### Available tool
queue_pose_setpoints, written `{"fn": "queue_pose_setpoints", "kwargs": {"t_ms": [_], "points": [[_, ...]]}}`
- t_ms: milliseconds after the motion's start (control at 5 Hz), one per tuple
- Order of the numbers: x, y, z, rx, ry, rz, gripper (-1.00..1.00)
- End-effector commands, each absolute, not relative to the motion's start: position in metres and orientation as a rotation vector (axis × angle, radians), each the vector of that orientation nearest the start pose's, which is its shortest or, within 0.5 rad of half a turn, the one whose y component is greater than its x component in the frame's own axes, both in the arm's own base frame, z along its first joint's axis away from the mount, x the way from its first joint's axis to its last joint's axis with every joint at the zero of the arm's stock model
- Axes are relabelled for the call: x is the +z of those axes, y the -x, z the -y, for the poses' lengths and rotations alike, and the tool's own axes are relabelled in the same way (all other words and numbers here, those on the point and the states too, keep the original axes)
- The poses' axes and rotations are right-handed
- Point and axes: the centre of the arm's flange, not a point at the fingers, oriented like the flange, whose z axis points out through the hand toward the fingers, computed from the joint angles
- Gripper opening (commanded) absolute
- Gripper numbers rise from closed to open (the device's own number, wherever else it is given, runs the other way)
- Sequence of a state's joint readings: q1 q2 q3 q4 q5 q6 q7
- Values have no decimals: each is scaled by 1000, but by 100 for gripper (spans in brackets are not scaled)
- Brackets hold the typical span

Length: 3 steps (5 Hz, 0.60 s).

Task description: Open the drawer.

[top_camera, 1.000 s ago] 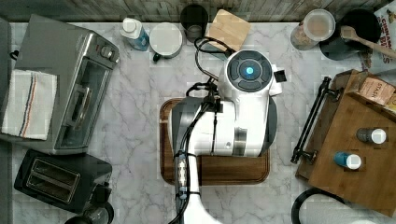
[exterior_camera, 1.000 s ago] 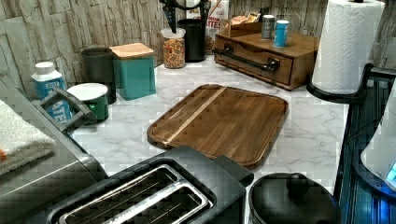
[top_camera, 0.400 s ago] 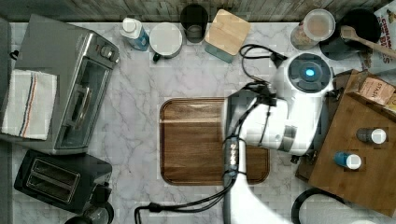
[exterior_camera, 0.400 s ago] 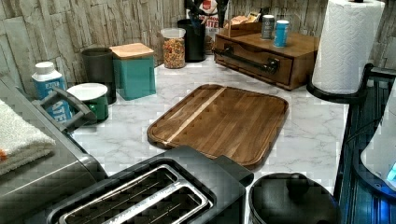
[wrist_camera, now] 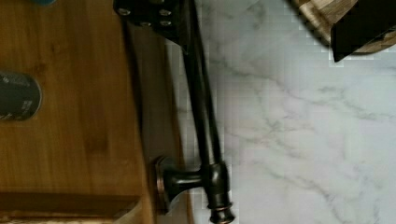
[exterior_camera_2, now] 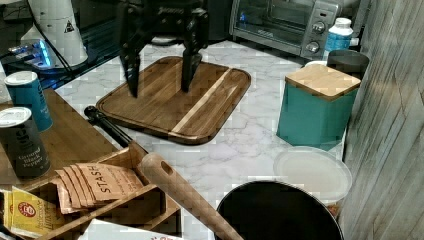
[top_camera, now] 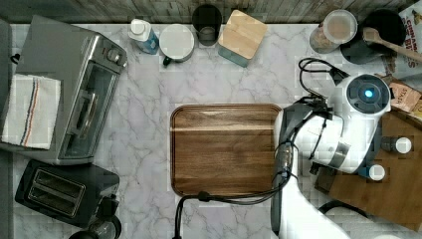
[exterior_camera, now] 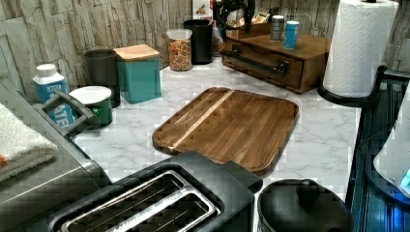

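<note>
i read this as the approach to the handle, before any grasp. starting from the claw itself: the gripper [exterior_camera_2: 159, 82] hangs with its two fingers spread wide apart and nothing between them; in the right view they hang in front of the cutting board [exterior_camera_2: 175, 97]. through the wrist view, one finger [wrist_camera: 161, 16] sits at the handle's [wrist_camera: 203, 121] upper stretch and the other [wrist_camera: 362, 28] is over by the board's corner, so the bar is not yet centred between them. i'd shift so the fingers straddle the bar mid-length, away from its mounting post, drop until the pads bracket it, then close and pull straight out along the marble counter [top_camera: 149, 124]. further off, the drawer [exterior_camera: 263, 60] looks fully closed in its cabinet [exterior_camera: 309, 48], which stands at the left view's back, right of centre, with two spice jars [exterior_camera: 284, 31] on top; a skewed pull could drag the whole cabinet.
</note>
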<state>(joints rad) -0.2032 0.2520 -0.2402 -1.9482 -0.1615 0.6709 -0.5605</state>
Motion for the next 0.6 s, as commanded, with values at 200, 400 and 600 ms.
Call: {"fn": "queue_pose_setpoints", "kwargs": {"t_ms": [200,400,600], "points": [[360,-548,275,-179,3275,-705,100],[347,-546,275,-125,3286,-710,100],[336,-545,285,-59,3327,-687,100]]}}
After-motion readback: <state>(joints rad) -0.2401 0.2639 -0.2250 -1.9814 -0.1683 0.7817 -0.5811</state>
